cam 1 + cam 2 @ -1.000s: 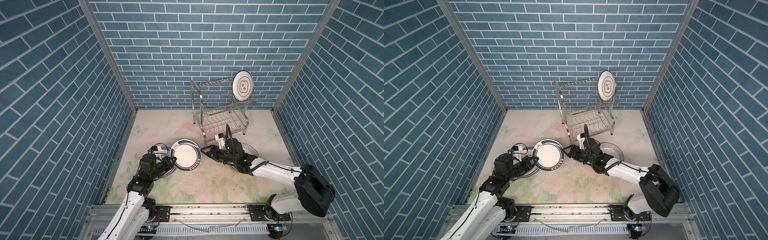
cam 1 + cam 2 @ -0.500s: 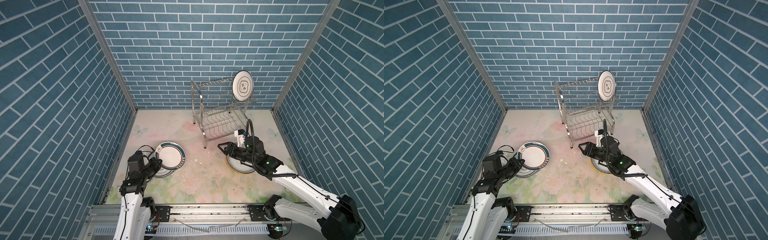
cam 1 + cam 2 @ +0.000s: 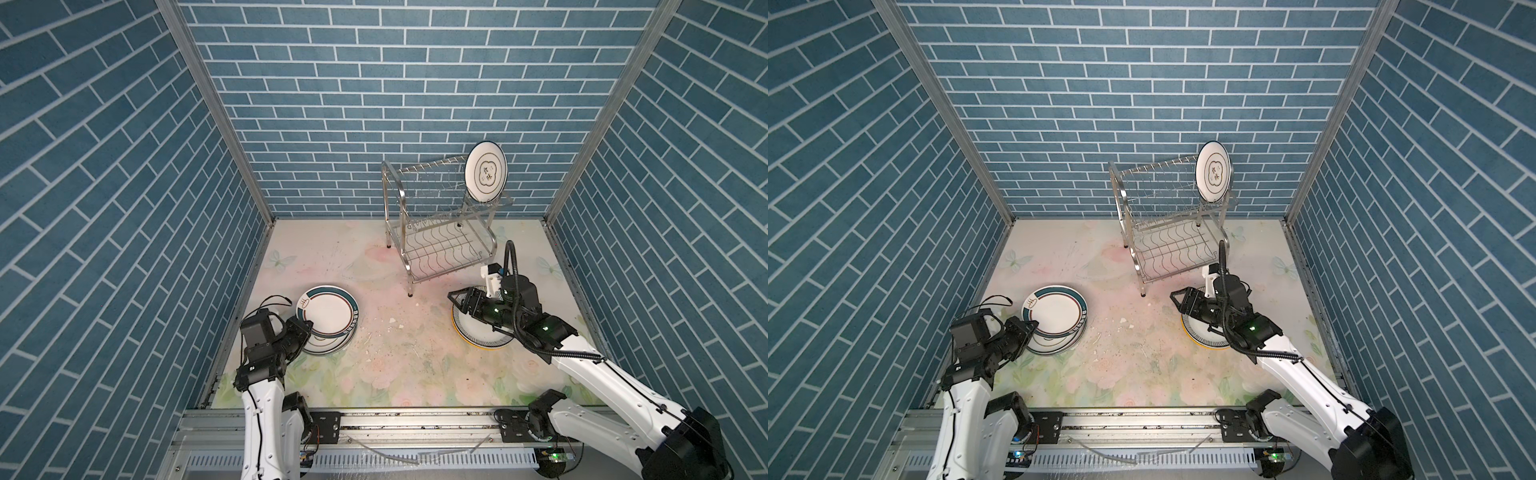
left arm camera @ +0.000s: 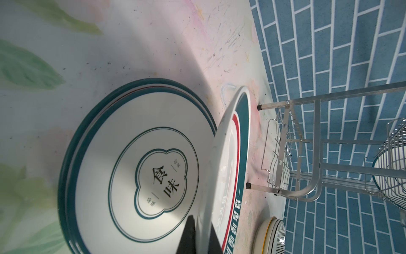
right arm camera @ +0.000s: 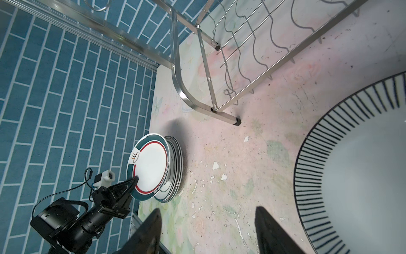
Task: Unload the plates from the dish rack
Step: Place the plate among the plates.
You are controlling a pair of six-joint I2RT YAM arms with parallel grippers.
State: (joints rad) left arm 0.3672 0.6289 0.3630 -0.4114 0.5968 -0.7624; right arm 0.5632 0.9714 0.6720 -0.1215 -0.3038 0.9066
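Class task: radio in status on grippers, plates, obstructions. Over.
Left gripper shut on green-banded plate, tilted over stack. Right gripper open, empty. Last plate upright on dish rack. Nothing seen blocking.

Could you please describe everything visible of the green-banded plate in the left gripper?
This round white ceramic plate has a dark green rim band with white lettering and an emblem, and a thin red ring inside. The left gripper is shut on its rim, holding it tilted over the stack of plates. Whether it touches the stack is unclear.
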